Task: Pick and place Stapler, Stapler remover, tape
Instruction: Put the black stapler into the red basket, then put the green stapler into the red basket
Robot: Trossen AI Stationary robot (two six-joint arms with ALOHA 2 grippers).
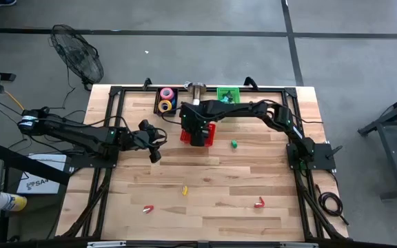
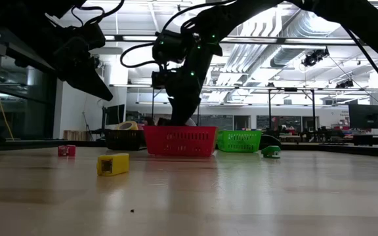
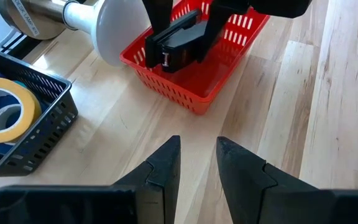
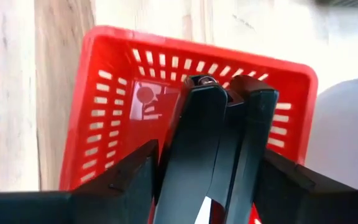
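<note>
The right gripper [image 4: 210,171] is clenched on a black stapler [image 3: 174,43], holding it just above the floor of the red basket [image 3: 194,93], inside its walls. The basket holds nothing else that can be seen. Beside it stands a black basket [image 3: 39,140] with tape [image 3: 8,109] inside: a yellow roll lying on blue ones here, and a pink roll with the yellow one in the high view. A green basket [image 1: 228,94] sits on the red one's other side, its contents too small to tell. The left gripper [image 3: 197,165] hovers over bare wood near the red and black baskets, fingers slightly parted and grasping nothing. Loose on the table [image 1: 253,172] lie a green piece [image 1: 233,144], a yellow piece [image 1: 184,190] and two red pieces [image 1: 147,208] [image 1: 259,202], all but the green one well apart from the baskets.
</note>
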